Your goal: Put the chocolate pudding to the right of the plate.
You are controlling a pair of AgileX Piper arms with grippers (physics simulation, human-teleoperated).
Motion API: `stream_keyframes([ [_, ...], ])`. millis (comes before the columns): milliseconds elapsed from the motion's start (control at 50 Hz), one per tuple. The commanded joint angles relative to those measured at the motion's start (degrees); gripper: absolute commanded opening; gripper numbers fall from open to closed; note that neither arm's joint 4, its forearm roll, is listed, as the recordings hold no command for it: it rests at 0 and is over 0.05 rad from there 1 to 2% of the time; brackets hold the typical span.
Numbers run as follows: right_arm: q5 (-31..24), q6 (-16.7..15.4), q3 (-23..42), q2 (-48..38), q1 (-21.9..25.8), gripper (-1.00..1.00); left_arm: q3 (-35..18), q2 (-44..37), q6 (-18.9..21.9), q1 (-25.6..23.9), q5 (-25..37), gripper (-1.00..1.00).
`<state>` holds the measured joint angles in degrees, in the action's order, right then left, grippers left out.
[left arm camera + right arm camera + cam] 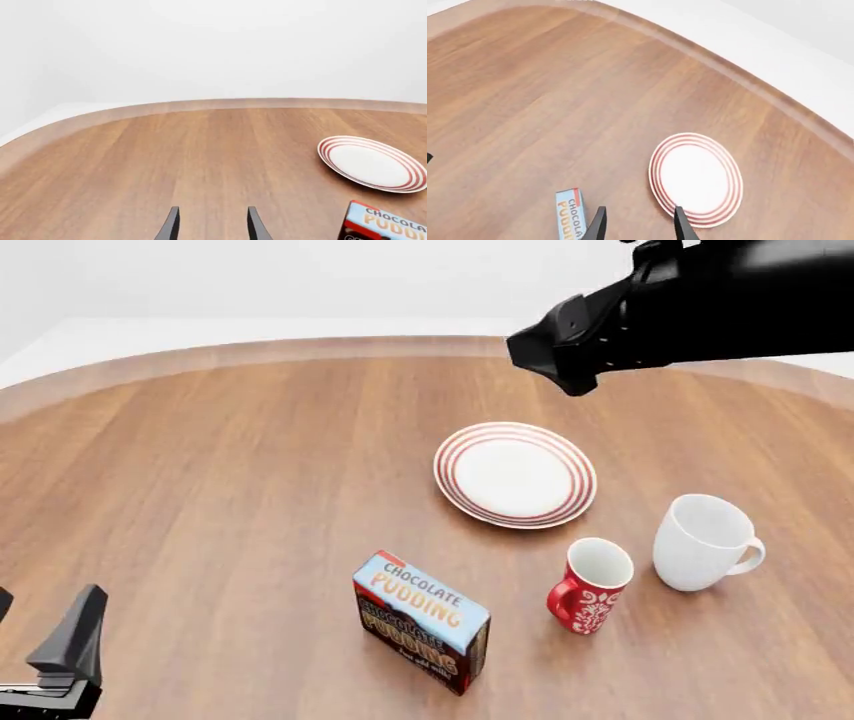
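Left wrist view: the plate [371, 163], round and white with red rings at its rim, lies bare on the smooth wood-grain table [167, 160]. A corner of the chocolate pudding [387, 224] box shows just beside it. The left gripper [212, 225] has its two dark tapered fingertips spread with plain tabletop between them, gripping nothing.

Front view: the plate [515, 474] holds nothing. The red patterned mug [587, 586] and the white mug [703, 542] stand upright, both hollow inside, at about 5 o'clock from the plate. The cardboard pudding box [420, 620] rests on its side at 7 o'clock from the plate, apart from it. The right arm [694, 305] hangs high at 12 o'clock; its fingers are hidden here.

Right wrist view: the right gripper [639, 225] has parted fingertips, nothing held, above the plate's [696, 178] near rim, with the box [571, 219] close by.
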<state>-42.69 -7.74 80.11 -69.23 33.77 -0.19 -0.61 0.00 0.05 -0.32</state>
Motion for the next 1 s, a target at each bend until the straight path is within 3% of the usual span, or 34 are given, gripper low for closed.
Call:
stream_keyframes([
  [20, -0.9, 1.2, -1.9, 0.4, 1.4, 1.0, 0.0, 0.0, 0.0, 0.0, 0.0, 1.0],
  [340, 0.5, 4.2, -5.3, -0.2, 4.3, 1.0, 0.0, 0.0, 0.0, 0.0, 0.0, 1.0],
  [520, 2.2, 4.4, -7.2, -0.9, 4.3, 1.0, 0.0, 0.0, 0.0, 0.0, 0.0, 1.0],
  [540, 2.9, 5.5, -7.3, -1.4, 5.9, 1.0, 0.0, 0.0, 0.0, 0.0, 0.0, 1.0],
  [1000, 5.1, 5.8, -12.4, -1.2, 6.4, 1.0, 0.0, 0.0, 0.0, 0.0, 0.0, 1.0],
])
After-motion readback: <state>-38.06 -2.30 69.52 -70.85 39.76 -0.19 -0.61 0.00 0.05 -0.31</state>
